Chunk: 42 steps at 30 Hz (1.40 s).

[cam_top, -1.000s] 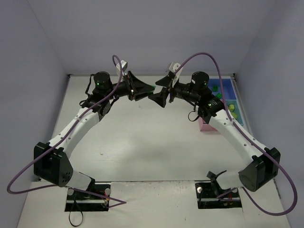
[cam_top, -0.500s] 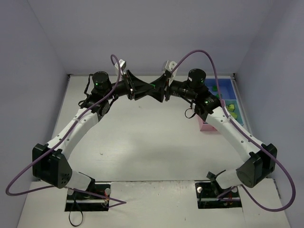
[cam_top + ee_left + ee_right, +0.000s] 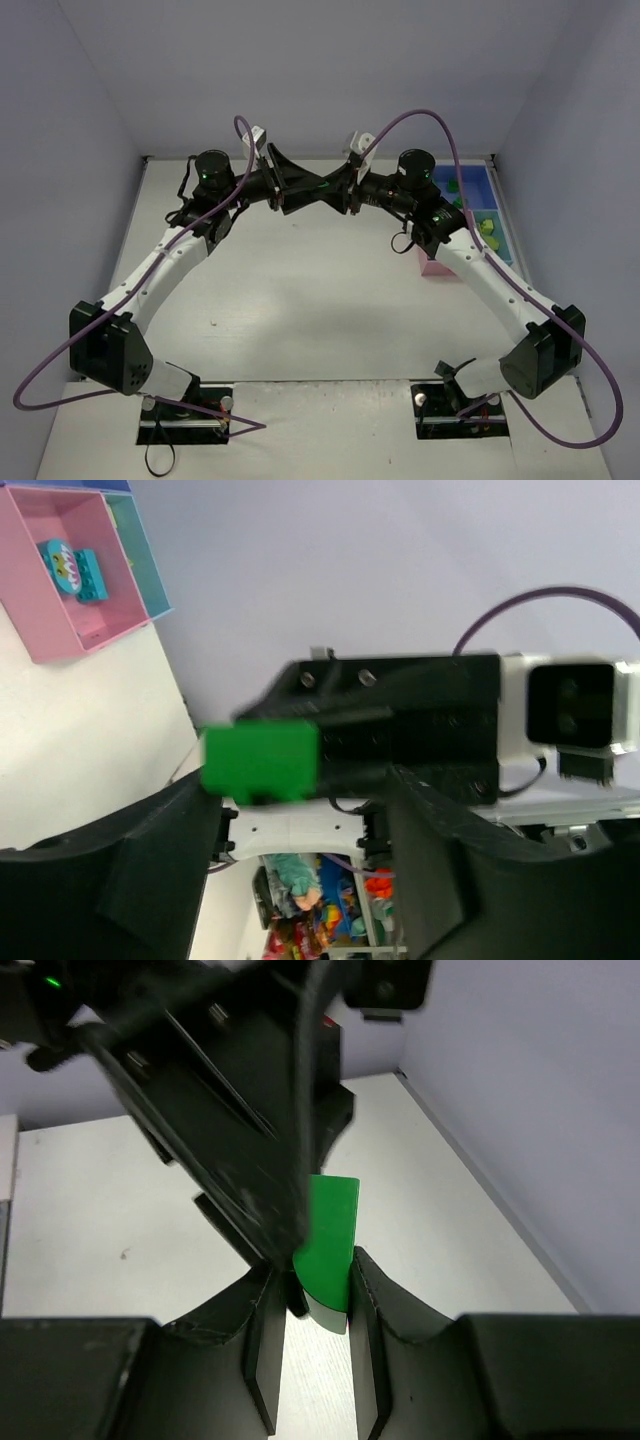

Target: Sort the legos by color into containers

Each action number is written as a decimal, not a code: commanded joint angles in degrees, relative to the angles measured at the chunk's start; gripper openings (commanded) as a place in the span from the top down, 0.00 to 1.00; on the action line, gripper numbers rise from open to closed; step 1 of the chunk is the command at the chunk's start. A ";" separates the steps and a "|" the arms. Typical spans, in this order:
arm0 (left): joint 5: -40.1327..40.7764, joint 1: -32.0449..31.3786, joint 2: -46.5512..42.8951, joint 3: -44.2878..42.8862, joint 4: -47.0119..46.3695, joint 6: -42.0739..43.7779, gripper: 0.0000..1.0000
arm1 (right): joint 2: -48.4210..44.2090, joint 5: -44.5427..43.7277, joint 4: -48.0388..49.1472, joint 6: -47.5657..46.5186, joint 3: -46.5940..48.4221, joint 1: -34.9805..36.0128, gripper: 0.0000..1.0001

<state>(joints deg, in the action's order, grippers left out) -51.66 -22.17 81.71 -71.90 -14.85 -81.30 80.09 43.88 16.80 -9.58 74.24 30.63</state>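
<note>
Above the back of the table both grippers meet tip to tip. A dark green lego (image 3: 330, 1245) is pinched between the fingers of my right gripper (image 3: 312, 1272), which is shut on it. The same lego (image 3: 260, 762) shows in the left wrist view beside one finger of my left gripper (image 3: 300, 800), whose jaws stand wide apart. From above, the lego (image 3: 322, 185) is a green speck between the left gripper (image 3: 308, 190) and right gripper (image 3: 338, 188). The containers sit at the right: a blue tray (image 3: 480, 192) and a pink tray (image 3: 434, 266).
Yellow-green bricks (image 3: 488, 228) lie in a light blue tray and green ones in the blue tray. A cyan brick stack (image 3: 75, 565) lies in the pink tray (image 3: 40, 630), next to the light blue tray (image 3: 142, 565). Purple cables arc over both arms.
My right gripper shut on the green lego. The left jaws have spread apart.
</note>
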 commanded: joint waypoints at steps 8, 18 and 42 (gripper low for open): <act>5.05 7.23 -4.10 -4.74 12.80 18.25 0.28 | -0.73 -11.51 2.54 0.79 -7.79 -11.90 1.00; 33.43 8.11 -9.28 -6.24 46.04 49.37 0.28 | 17.34 -33.40 2.54 9.31 1.16 -28.34 1.00; 48.32 8.02 -21.51 -1.05 54.66 56.07 0.27 | 9.05 -35.53 -9.67 12.92 7.77 -35.20 0.00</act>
<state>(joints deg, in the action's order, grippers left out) -5.63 -13.91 61.71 -70.37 39.94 -26.89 102.89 7.14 4.78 3.42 82.65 -4.78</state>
